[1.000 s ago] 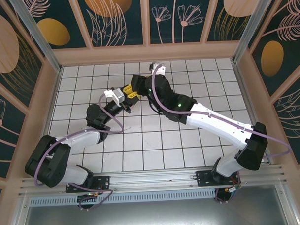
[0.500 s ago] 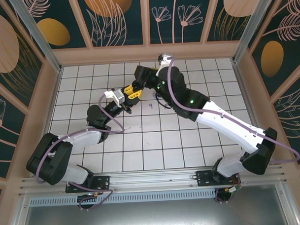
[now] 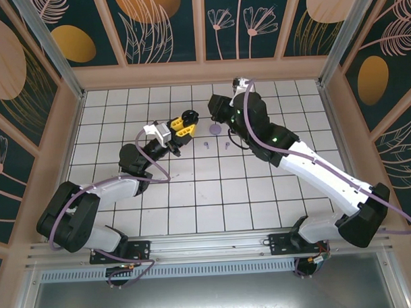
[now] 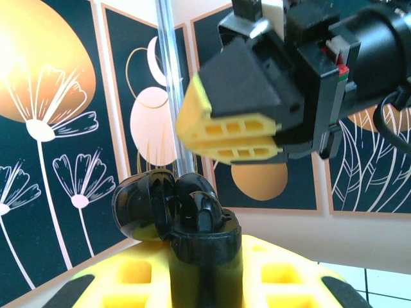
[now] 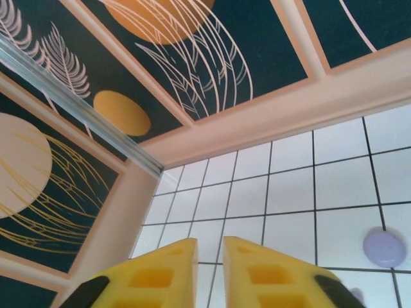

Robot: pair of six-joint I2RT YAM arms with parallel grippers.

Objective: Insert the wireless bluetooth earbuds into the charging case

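The left gripper's (image 3: 185, 122) fingers clamp the open black charging case (image 4: 202, 234), low centre of the left wrist view. The right gripper's (image 5: 210, 249) fingers sit almost together, empty. A lilac earbud (image 3: 206, 144) and a second lilac earbud (image 3: 227, 145) lie on the tiles just above centre of the overhead view, below a lilac disc (image 3: 216, 129).

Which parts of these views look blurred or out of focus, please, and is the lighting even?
Left wrist view: the right tool is soft-edged up close, the black charging case sharper. Right wrist view: the yellow fingers blur slightly, the tiled table is crisp. Top external view: even light, no strong glare.
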